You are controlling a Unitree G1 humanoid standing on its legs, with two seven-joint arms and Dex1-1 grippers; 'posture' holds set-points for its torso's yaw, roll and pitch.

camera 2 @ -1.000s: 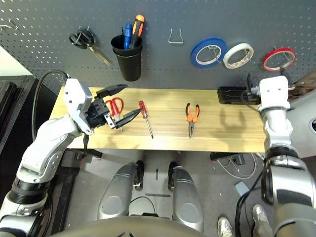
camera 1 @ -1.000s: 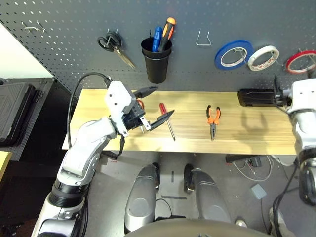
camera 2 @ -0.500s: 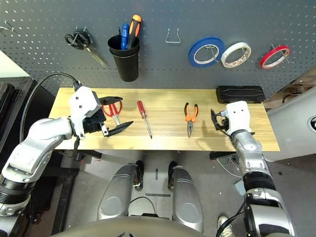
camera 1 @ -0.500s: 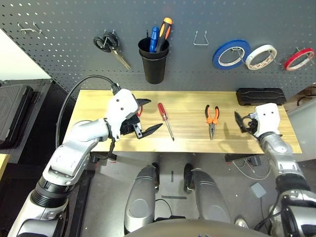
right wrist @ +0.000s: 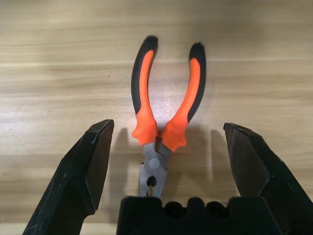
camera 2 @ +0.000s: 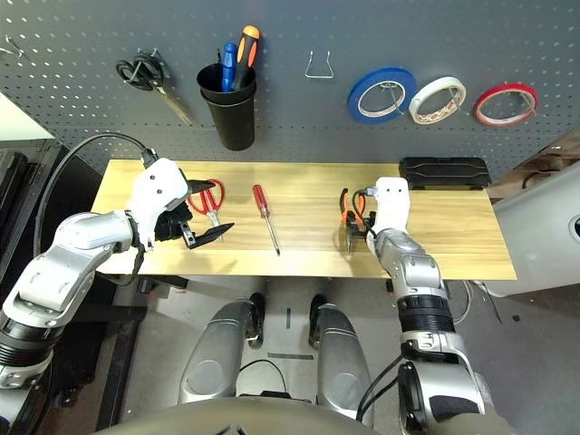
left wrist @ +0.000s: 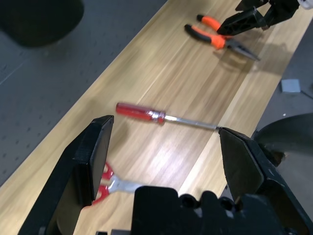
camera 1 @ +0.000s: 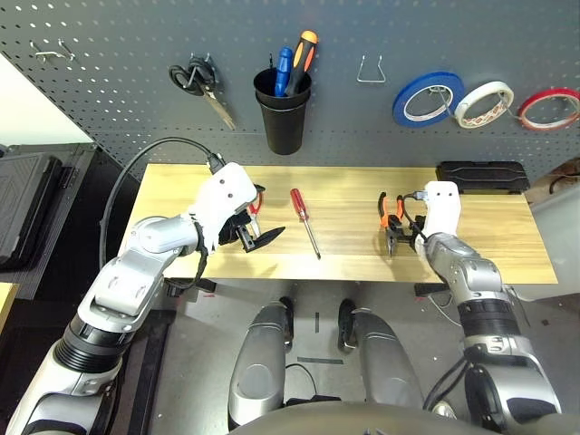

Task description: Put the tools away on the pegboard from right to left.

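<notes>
**Right gripper spread wide over the pliers, three tools on the table**

The right gripper (right wrist: 166, 161) stands with its fingers fully apart and nothing between them. The orange-and-black-handled pliers (right wrist: 164, 117) lie flat on the wooden table (camera 1: 471, 254) directly ahead of it, the steel nose pointing back toward the gripper and lined up with the gap between the two fingers, the handles splayed away from it. No contact with the pliers can be made out.

The left gripper (left wrist: 166, 161) is likewise wide open and empty, hovering above the left part of the table. The slim red-handled screwdriver (left wrist: 161, 116) lies just beyond its fingertips, crosswise to them. The red-handled scissors (left wrist: 105, 183) sit close under the gripper, beside its left finger and partly hidden by it.

Beyond both grippers, the pegboard (camera 1: 118, 100) rises behind the table. The thin red tape ring (camera 1: 549, 108) hangs on a hook up and to the right of the right gripper, next to a white tape roll (camera 1: 482, 103) and a blue tape roll (camera 1: 428, 99). A black cup (camera 1: 285, 112) and black-handled scissors (camera 1: 201, 83) hang above the left gripper.
</notes>
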